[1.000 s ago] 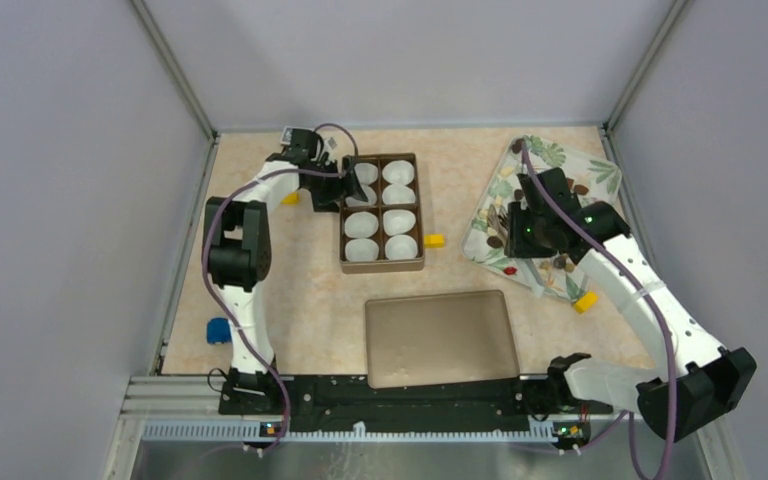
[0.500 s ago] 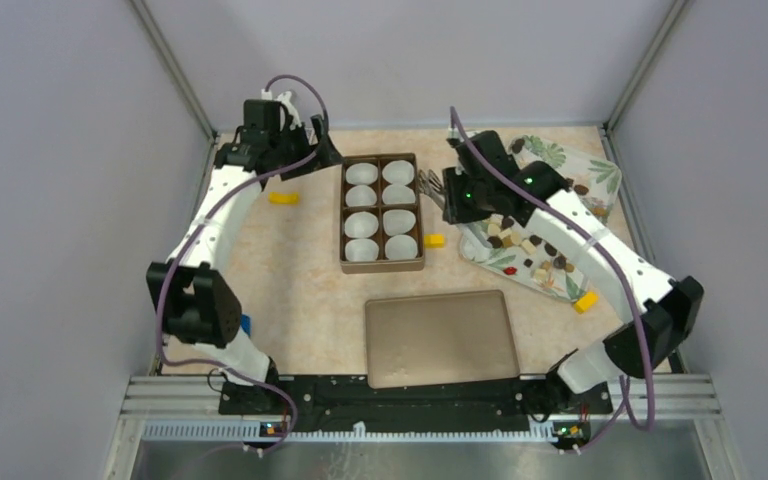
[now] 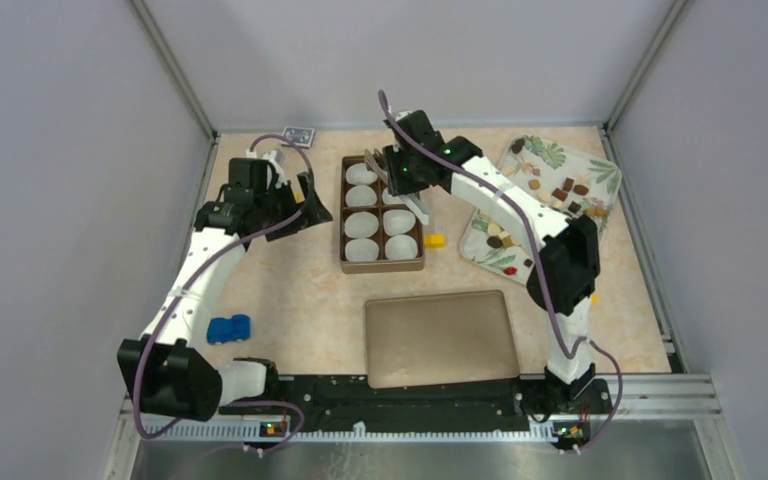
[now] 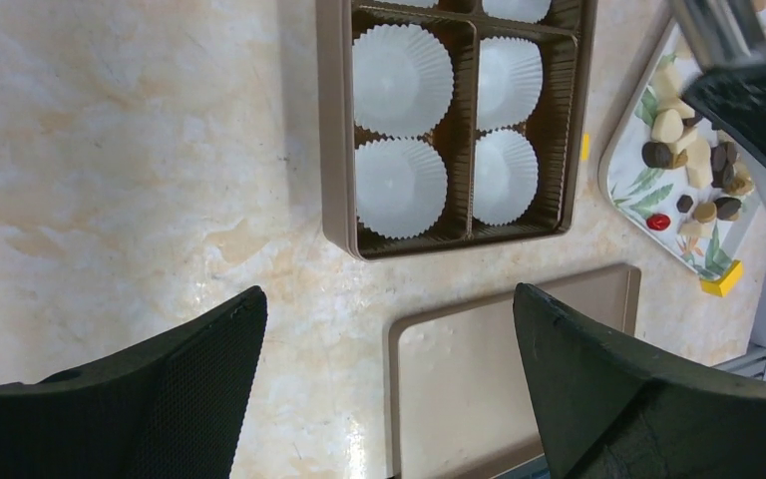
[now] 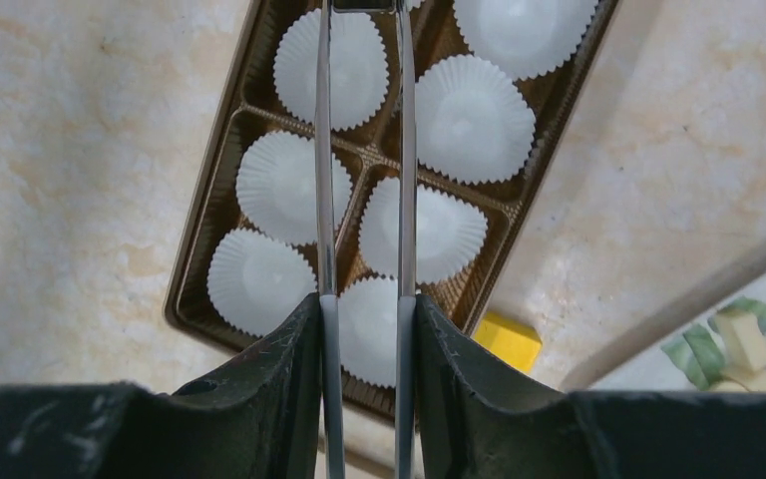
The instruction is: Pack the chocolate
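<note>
The chocolate [image 3: 564, 186] lies as small brown and cream pieces on the leaf-patterned plate [image 3: 610, 176] at the back right; the left wrist view also catches some of the chocolate [image 4: 696, 158]. The brown box [image 3: 344, 215] holds several empty white paper cups [image 5: 287, 188]. My right gripper [image 3: 398, 178] hangs over the box's far right cells, shut on metal tongs [image 5: 406, 150] that reach over the cups. Their tips are cut off in the right wrist view. My left gripper [image 3: 305, 198] is open and empty, left of the box.
The box's flat lid [image 3: 440, 340] lies near the front edge. A yellow block [image 3: 434, 240] sits by the box's right wall, and another yellow block [image 4: 721, 279] is beside the plate. A blue toy car [image 3: 228, 328] rests at the front left.
My right arm swung left from the plate to above the box, carrying the tongs. My left arm drew back from the box's far left corner toward the left.
</note>
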You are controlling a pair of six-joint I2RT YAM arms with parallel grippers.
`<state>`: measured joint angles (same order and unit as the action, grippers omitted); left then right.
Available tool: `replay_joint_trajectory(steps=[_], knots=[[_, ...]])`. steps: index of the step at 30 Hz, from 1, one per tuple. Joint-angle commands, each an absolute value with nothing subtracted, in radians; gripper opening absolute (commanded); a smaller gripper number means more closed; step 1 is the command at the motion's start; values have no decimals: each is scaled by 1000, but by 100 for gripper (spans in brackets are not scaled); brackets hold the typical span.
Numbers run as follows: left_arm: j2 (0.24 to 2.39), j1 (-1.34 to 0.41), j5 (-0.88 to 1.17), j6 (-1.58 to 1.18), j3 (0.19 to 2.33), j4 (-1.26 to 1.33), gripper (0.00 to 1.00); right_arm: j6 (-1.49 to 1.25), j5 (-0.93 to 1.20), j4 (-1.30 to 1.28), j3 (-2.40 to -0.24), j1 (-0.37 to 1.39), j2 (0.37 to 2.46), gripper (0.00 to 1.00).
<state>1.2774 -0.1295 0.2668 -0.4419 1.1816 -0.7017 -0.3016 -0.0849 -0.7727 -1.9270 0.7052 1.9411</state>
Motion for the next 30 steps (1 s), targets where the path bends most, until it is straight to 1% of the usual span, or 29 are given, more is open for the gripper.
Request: replay_joint_trajectory(steps=[1,6,14,23,30], knots=[[1183,-126,263,-460,1169,-683,97,-274,-116,-696,-2058,715,2041,19],[1144,-126,255,-450,1149,-695,97,-264,-144,-722,-2185,715,2174,20],[1108,-126,192,-421,1140,-718,98,-265,-146,-733,-2279,715,2289,22],[1122,-126,181,-414,1118,-706,98,-293,-124,-721,-2329,707,2345,24],[1127,-126,177,-396,1108,-708,98,-291,-128,-730,-2332,707,2344,33]])
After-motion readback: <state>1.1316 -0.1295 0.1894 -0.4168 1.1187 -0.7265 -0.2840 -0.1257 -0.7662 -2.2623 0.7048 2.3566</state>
